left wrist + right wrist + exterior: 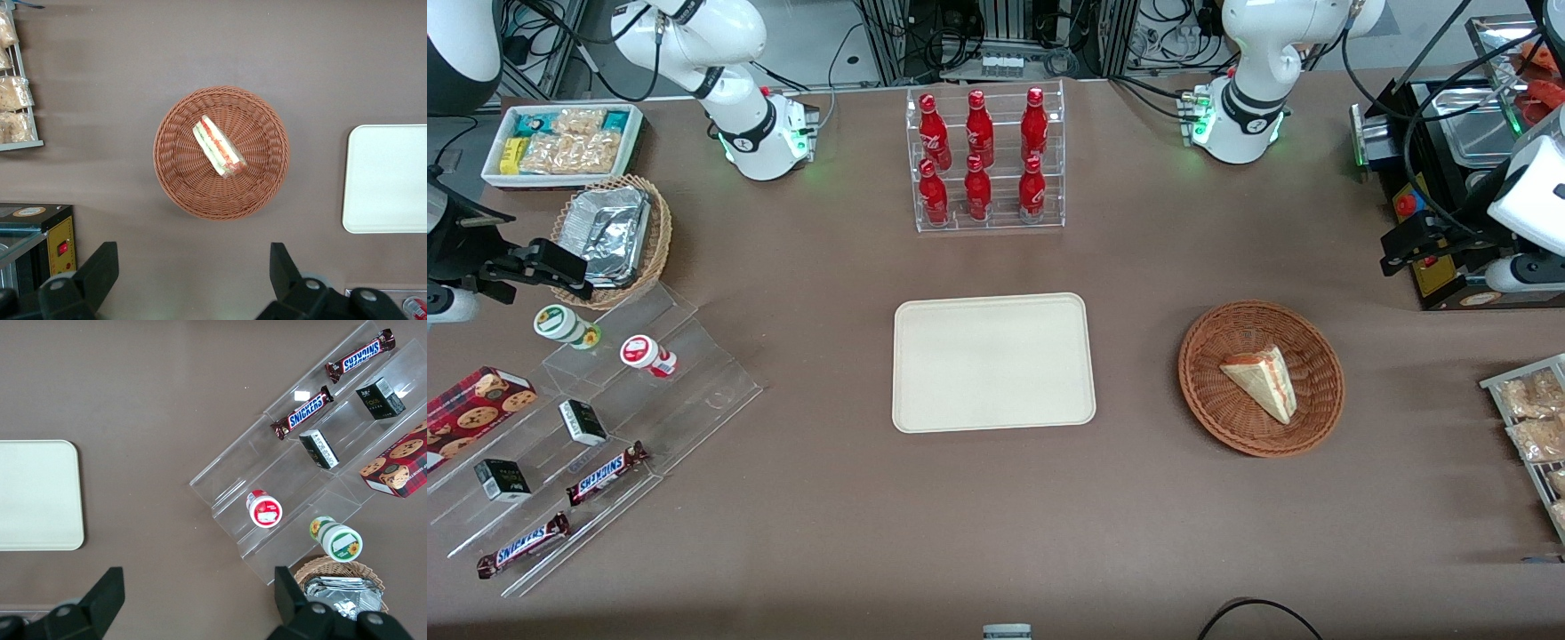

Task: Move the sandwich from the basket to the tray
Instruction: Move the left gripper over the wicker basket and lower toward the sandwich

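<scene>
I see the sandwich (1261, 380) lying in the reddish-brown wicker basket (1209, 391), a pale wedge with its red and green filling showing along the cut edge. From the left wrist camera my pincer (190, 277) hangs above the brown table (996, 516), its two dark fingers (100, 270) spread wide apart and holding nothing. The sandwich (219, 148) sits near the middle of the basket (180, 180), and the pincer is not over it: the basket lies clear of the fingers, with a strip of bare table between its rim and their tips.

The cream tray (993, 362) lies flat on the table beside the basket, toward the parked arm's end, well apart from it (its edge (387, 179) shows in the wrist camera too). Nothing lies between basket and tray.

Farther from the front camera than the tray stands a clear rack of red bottles (984, 156). At the working arm's end a wire shelf with snack bags (1529, 418) sits near the basket, and a black machine with a red button (1414, 209) stands there as well. At the parked arm's end I make out a tan wicker basket of foil containers (609, 236) and a clear stepped stand with Snickers bars (605, 471).
</scene>
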You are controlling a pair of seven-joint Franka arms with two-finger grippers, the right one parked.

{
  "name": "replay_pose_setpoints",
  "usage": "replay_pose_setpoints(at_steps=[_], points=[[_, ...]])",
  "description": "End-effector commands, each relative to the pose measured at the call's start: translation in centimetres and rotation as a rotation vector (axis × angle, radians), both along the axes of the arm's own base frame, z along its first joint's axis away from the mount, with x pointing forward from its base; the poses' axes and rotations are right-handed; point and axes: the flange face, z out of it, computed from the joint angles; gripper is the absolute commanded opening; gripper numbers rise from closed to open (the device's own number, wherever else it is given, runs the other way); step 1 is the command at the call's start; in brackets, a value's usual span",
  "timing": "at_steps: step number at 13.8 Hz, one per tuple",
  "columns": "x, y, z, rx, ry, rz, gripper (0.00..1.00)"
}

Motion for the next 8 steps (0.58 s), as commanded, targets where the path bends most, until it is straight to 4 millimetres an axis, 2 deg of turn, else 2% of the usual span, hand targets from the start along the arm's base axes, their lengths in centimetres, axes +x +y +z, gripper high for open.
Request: replay_pose_setpoints(at_steps=[1, 3, 5, 8], points=[[-0.2, 0.1, 0.7, 0.008, 0.007, -0.018, 1.00], [0.0, 0.3, 0.2, 0.013, 0.015, -0.016, 1.00], [0.4, 0.3, -1.6, 0.032, 0.023, -0.017, 1.00], [0.7, 0.0, -7.0, 0.034, 0.020, -0.001, 1.00]])
